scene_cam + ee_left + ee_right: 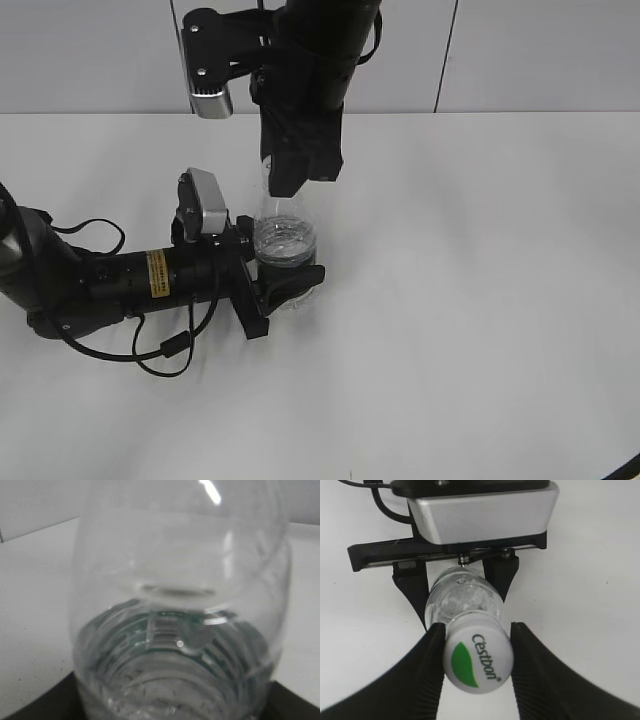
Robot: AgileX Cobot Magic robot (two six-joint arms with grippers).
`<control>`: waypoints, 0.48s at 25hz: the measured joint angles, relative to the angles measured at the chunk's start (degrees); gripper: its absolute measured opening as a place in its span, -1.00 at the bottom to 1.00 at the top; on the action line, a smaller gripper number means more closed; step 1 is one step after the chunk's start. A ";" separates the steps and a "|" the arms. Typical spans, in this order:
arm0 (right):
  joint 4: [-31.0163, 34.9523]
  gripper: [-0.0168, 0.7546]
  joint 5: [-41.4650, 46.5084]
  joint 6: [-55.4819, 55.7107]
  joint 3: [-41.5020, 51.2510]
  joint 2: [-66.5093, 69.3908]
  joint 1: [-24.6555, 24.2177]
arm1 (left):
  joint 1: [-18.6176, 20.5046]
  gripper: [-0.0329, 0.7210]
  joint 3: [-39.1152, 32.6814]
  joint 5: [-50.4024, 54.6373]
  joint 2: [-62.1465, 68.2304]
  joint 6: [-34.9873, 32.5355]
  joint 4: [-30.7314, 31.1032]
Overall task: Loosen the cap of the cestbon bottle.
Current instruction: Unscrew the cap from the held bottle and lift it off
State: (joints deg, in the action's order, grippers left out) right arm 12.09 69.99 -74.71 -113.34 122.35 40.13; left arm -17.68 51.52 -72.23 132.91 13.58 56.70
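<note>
A plain white counter point(480, 300) runs back to a pale panelled wall, with nothing on it but the two arms and the bottle. The right tool point(477, 655) comes down from above and is closed around the cap point(478, 661), one ribbed black finger point(427, 680) pressed to each side, the white top with its green mark and lettering showing between them. Below that tool stands the cestbon bottle point(285, 245), upright, and around its lower body the left tool point(285, 285) reaches in from the side, lying low along the counter, clamped on the bottle to steady it. The bottle looks to be thin clear plastic, partly filled with water, so it is likely light and soft-walled; a hard squeeze on the body would probably dent it and let it turn, and the smooth wall may slip. The cap is small, stiff and probably ridged on its rim, the proper place for the twisting hold, while the lower body near the label is the firmer place to brace. Hidden matters: the left wrist view is filled by the blurred bottle wall, the left fingers barely show there; the neck is covered in the exterior view; whether the cap has turned at all cannot be told.
</note>
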 joint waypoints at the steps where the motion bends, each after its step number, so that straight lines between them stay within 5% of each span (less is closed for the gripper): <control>1: 0.00 -0.17 0.00 0.27 0.00 0.00 0.00 | 0.00 0.16 0.00 0.00 0.00 0.00 0.00; 8: 0.40 -0.14 0.00 6.99 0.00 0.00 0.00 | 0.00 0.16 0.00 0.00 0.00 0.00 0.05; 12: 1.24 0.44 -0.06 15.10 0.00 0.00 -0.05 | 0.00 0.16 0.00 0.00 0.00 0.04 0.05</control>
State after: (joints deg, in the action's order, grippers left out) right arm 13.33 69.93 -59.61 -113.34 122.35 40.08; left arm -17.68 51.52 -72.23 132.91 13.62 56.75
